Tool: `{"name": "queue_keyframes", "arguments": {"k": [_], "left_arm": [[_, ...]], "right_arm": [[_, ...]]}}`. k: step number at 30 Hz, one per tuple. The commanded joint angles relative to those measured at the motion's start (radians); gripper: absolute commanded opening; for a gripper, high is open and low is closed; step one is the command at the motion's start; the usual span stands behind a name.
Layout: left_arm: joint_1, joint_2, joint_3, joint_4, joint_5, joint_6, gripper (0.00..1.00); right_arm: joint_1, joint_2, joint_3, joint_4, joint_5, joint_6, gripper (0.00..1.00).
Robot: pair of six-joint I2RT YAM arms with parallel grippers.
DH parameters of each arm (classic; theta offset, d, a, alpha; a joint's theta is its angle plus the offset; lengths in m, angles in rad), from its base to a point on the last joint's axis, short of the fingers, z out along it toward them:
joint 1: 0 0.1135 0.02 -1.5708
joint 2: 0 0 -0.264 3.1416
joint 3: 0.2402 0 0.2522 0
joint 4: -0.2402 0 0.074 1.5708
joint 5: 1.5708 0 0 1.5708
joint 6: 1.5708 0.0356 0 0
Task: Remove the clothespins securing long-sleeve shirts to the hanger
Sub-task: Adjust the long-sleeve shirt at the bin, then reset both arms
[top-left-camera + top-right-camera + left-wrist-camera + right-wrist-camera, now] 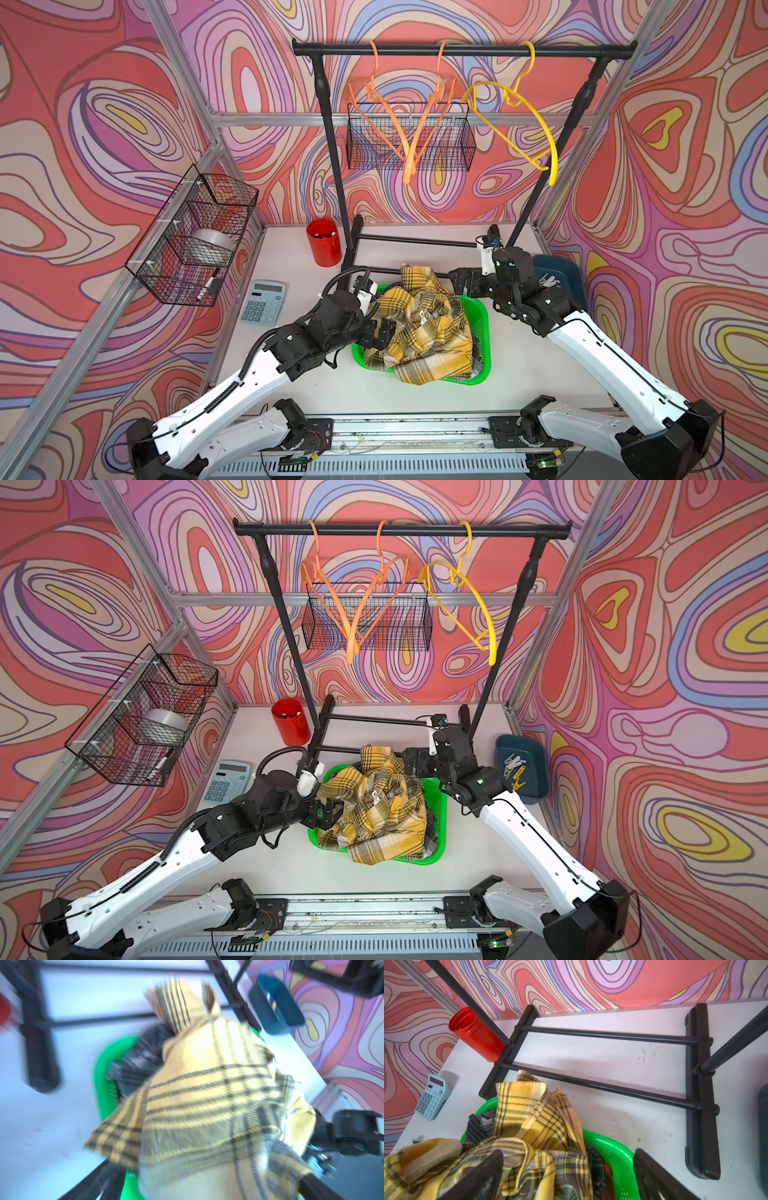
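A yellow-and-black plaid shirt (419, 332) (374, 812) (529, 1109) lies crumpled on top of a green basket (484, 332) (612, 1147), with darker grey plaid cloth (477, 1126) under it. My left gripper (380, 332) (203, 1184) is at the basket's left side, open, its fingers wide apart with the shirt draped between them in the blurred left wrist view. My right gripper (457, 282) (566, 1180) hangs open over the basket's back right rim. Two orange hangers (428, 124) and a yellow hanger (536, 120) hang bare on the black rail (461, 50). Several clothespins (513, 766) lie in a blue tray (536, 787).
The rack's black base bars (602, 1034) lie just behind the basket. A red cup (324, 243) and a calculator (263, 302) stand at the left. Wire baskets hang on the left wall (195, 237) and back wall (457, 141).
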Motion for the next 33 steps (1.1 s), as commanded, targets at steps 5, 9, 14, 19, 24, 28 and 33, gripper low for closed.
{"name": "queue_keyframes", "arguments": {"k": [5, 9, 14, 19, 24, 28, 33], "left_arm": [[0.003, -0.144, -0.043, 0.216, -0.154, 0.232, 1.00], [0.004, -0.184, -0.083, 0.306, -0.276, 0.273, 1.00], [0.105, -0.214, -0.202, 0.494, -0.450, 0.371, 1.00], [0.352, -0.257, -0.377, 0.712, -0.391, 0.370, 1.00], [0.530, -0.132, -0.481, 0.807, -0.392, 0.381, 1.00], [0.596, -0.031, -0.621, 1.077, -0.365, 0.437, 1.00], [0.734, 0.139, -0.683, 1.230, -0.226, 0.382, 1.00]], "right_arm": [[-0.161, 0.013, -0.045, 0.158, -0.141, -0.064, 0.99], [-0.263, 0.017, -0.097, 0.218, -0.159, -0.074, 0.99], [-0.342, 0.002, -0.242, 0.377, 0.033, -0.120, 0.99], [-0.394, 0.049, -0.394, 0.622, 0.186, -0.151, 0.98], [-0.415, 0.173, -0.526, 0.952, 0.138, -0.233, 0.98], [-0.417, 0.320, -0.617, 1.246, 0.086, -0.245, 0.98], [-0.416, 0.473, -0.705, 1.551, 0.013, -0.303, 0.98]]}}
